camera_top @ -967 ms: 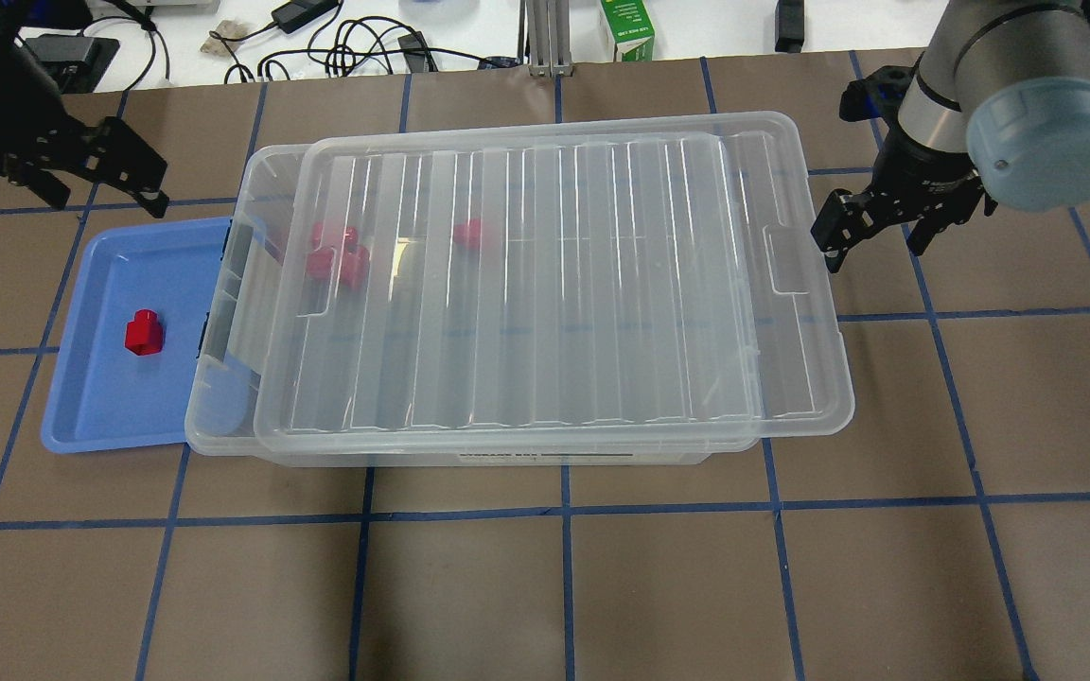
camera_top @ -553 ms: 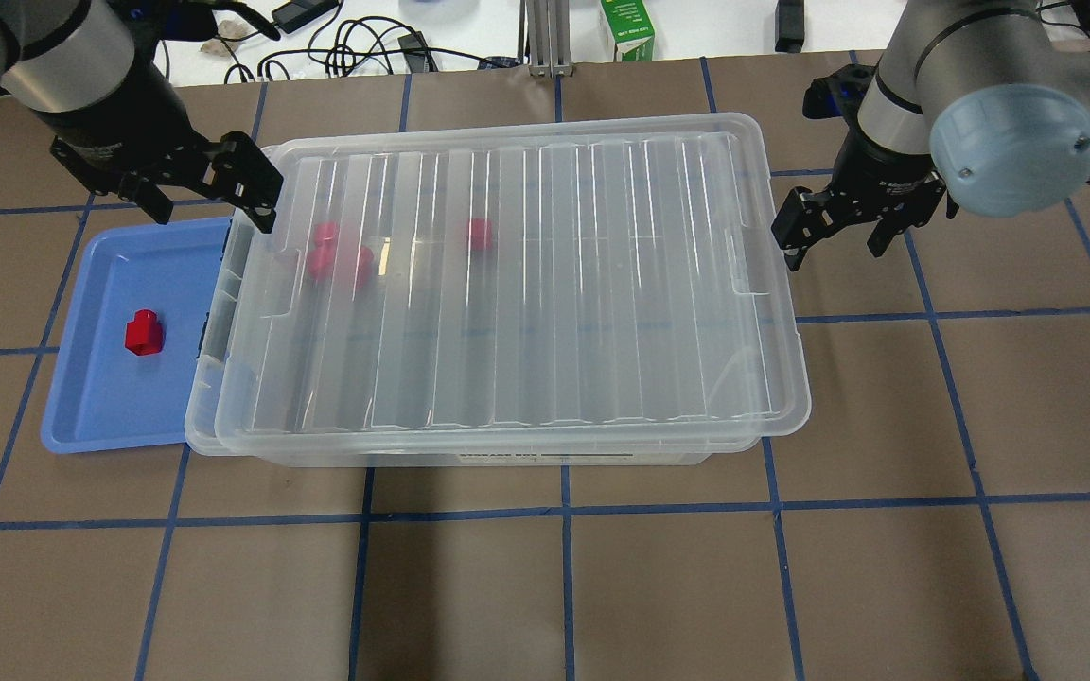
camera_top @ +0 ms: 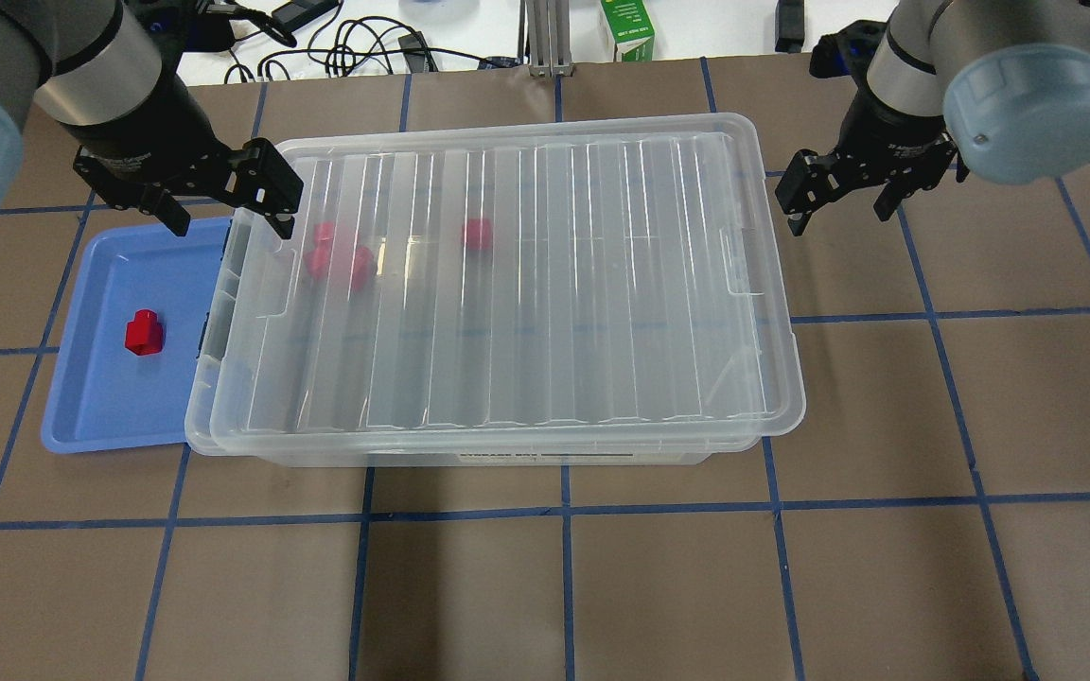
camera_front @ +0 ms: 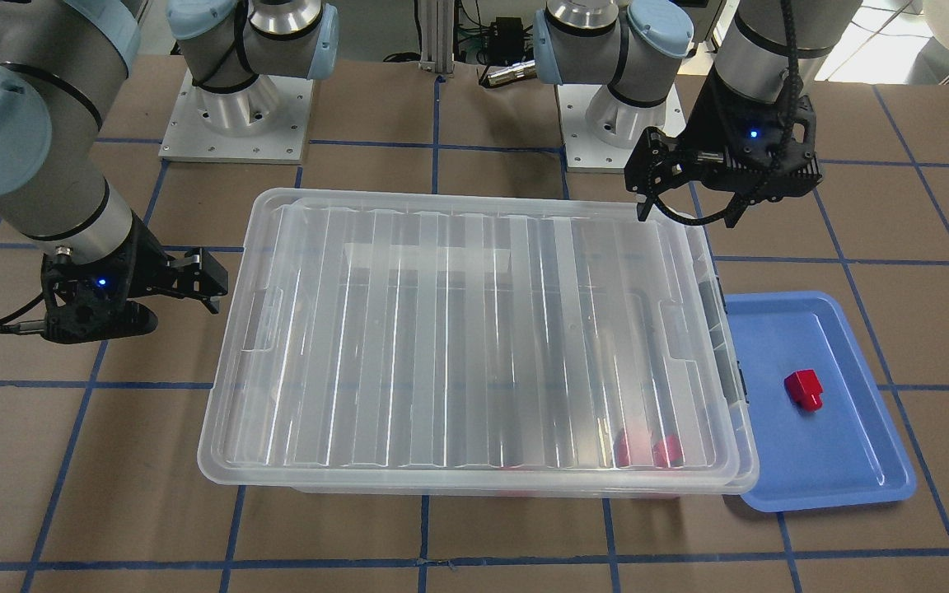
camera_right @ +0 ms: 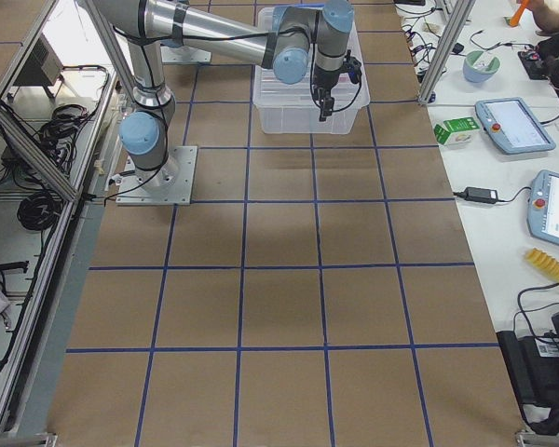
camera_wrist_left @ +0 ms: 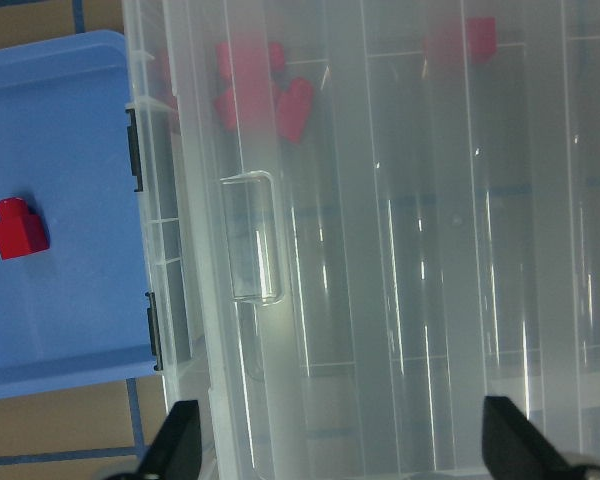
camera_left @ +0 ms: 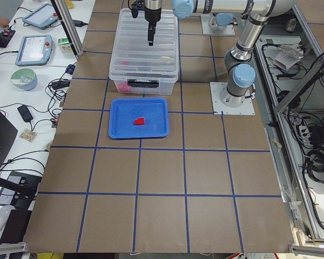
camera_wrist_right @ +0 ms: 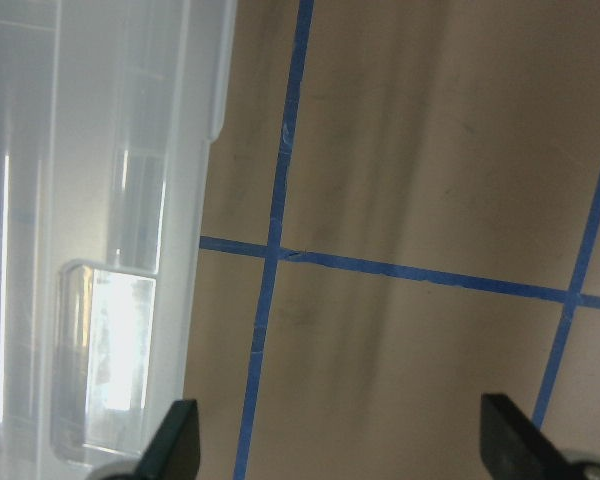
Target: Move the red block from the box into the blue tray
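Observation:
The clear box stands mid-table with its ribbed lid lying on it, slightly askew. Several red blocks show through the lid at the box's far left. One red block lies in the blue tray, which touches the box's left end. My left gripper is open and empty above the box's far left corner; its wrist view shows the lid's handle and the tray. My right gripper is open and empty over the table, just right of the lid.
Cables and a green carton lie on the white bench beyond the table's far edge. The two arm bases stand in front of the box. Brown table with blue tape lines lies in front of the box.
The lid has slid left and now covers the box's left end. My left gripper has come in from the left to the box's far left corner. My right gripper followed left, then drew back.

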Robot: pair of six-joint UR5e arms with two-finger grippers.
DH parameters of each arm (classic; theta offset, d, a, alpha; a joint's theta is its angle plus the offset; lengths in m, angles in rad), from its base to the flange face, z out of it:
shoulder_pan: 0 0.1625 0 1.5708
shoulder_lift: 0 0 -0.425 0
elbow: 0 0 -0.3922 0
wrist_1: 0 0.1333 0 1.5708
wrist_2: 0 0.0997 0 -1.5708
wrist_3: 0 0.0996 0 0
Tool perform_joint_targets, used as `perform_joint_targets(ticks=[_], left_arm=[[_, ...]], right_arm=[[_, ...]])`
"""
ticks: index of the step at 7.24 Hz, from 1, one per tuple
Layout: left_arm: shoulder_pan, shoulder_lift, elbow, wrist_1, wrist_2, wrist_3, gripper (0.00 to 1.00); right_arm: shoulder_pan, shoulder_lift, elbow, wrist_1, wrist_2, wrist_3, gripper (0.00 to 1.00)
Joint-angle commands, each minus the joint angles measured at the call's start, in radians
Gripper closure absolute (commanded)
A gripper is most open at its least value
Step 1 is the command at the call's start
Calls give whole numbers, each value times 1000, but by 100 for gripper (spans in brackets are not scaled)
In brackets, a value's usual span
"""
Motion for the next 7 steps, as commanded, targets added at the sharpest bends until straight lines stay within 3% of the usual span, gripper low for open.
perform_joint_targets(ticks=[1,3,7], left_arm=[[0,-11,8,7,-7,-5,0],[0,-8,8,7,-10,-8,0],[0,-6,8,6,-13,-10,0]], right_arm=[[14,-40,-107,114,-3,78,0],[126,-65,-227,167,3,187,0],[160,-62,-226,166,-1,191,0]])
